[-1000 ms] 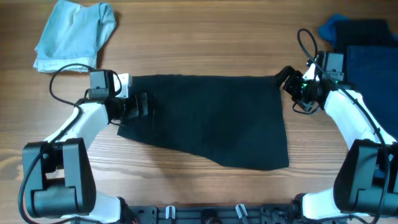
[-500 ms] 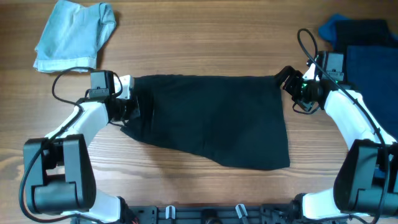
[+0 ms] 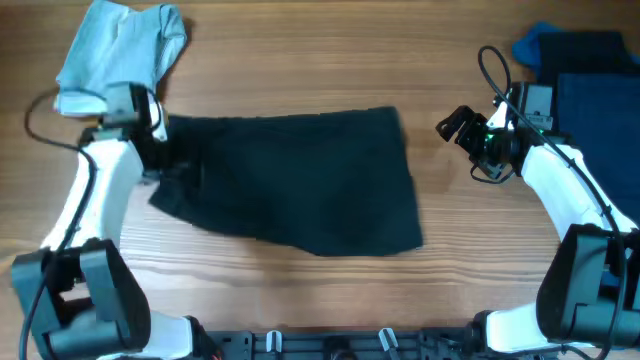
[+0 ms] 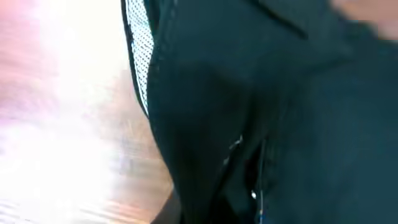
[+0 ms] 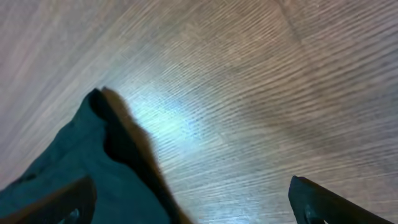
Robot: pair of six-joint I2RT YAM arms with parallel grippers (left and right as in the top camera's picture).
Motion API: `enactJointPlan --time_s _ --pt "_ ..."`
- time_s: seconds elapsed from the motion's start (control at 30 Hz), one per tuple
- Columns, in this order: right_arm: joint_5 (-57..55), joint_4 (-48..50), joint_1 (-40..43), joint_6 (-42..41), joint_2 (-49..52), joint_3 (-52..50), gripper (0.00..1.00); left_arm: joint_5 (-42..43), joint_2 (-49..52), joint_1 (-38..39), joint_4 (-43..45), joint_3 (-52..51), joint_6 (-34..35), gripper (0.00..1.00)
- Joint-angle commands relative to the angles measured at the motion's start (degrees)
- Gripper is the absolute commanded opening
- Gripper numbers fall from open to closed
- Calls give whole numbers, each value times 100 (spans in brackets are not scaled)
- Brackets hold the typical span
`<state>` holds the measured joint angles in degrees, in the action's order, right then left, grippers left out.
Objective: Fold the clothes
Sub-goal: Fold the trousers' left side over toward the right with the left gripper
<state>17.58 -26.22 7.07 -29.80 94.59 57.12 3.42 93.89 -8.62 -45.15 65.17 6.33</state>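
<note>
Four garments on the wooden tabletop point(image 3: 300, 50). Middle of the overhead frame: black garment point(image 3: 300, 185), spread mostly flat, lower edge slanting down toward the right, left edge bunched and rumpled. Clamped on that bunched left edge — left gripper point(image 3: 158, 160), pinching the cloth, fingertips buried in the folds. From the left wrist, little but the same black cloth point(image 4: 280, 93) close up, with a white mesh strip point(image 4: 140, 56) running along its edge at upper left and blurred wood down the left side.

Right of centre in the overhead frame: right gripper point(image 3: 452, 126), spread wide and empty, apart from the black garment's upper right corner, bare wood between. From the right wrist, fingers point(image 5: 62, 199) far apart at the two bottom corners, a dark cloth corner at lower left, wood grain elsewhere.

Upper left of the overhead frame: pale-blue garment point(image 3: 120, 50), crumpled, just above the left arm. Upper right corner — royal-blue garment point(image 3: 535, 45) beside a dark navy garment point(image 3: 600, 95) at the right edge.
</note>
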Motion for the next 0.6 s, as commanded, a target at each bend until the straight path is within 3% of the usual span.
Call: enactJointPlan --time_s 0.0,0.13,0.4,0.57 --pt "48 13 2 -39 13 -37 100 -424 -164 282 -605 857 61 4" --pt "48 13 2 -39 13 -37 100 -457 -166 1073 -1300 1871 420 4" --pt "48 13 2 -37 13 -37 100 -459 -164 3134 -1091 1912 2149 4" --pt "48 13 2 -39 13 -37 100 -866 -164 4039 -951 2004 2422 4"
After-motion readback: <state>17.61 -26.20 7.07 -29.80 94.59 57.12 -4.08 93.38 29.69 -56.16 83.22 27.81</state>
